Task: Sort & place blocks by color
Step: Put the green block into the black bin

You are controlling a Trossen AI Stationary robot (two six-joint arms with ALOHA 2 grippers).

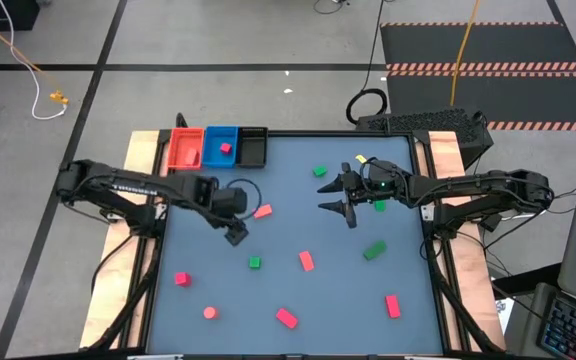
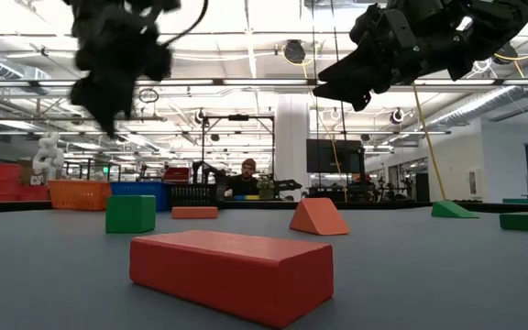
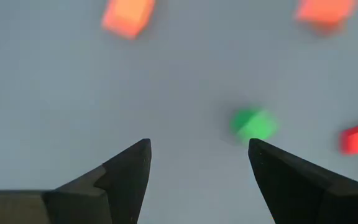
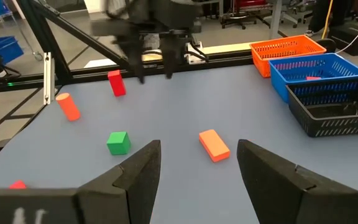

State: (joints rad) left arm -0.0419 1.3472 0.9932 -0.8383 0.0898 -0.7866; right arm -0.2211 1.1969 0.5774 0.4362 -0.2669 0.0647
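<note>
Sorting barely begun by the look of it: one pink-red block [image 1: 226, 149] showing in the blue tray [image 1: 221, 133], with the red tray [image 1: 185, 160] and black tray [image 1: 253, 158] either side of it along the far edge of the worktop [image 1: 288, 295], over to the left. One more block in the red tray, all others loose on the blue surface, greens, pink-reds and salmon-oranges, mostly well apart.

Over to the left jaws: up off the surface, left of centre, spread apart and gripping nothing. Just to their right, a salmon bar [image 1: 263, 211]; a little nearer and slightly right, a green cube [image 1: 255, 262]. In the left wrist view, a green blur [image 3: 253, 123] ahead of the fingertips [image 3: 143, 146], off towards one finger rather than centred in the gap. Probably that same cube, though hard to call for certain. No long axis to fuss over on a cube, so no wrist turn needed; only a sideways shift to centre it, then straight down.

Now the right jaws: likewise spread and empty, hovering right of centre among green blocks, one farther off [image 1: 320, 171], one just right [image 1: 379, 205], one nearer [image 1: 373, 250]. Much closer to those than to the cube, so clearly left-arm business, that cube.

Risks: clipping the salmon bar in passing, or knocking the cube aside with one finger on an off-centre drop.
</note>
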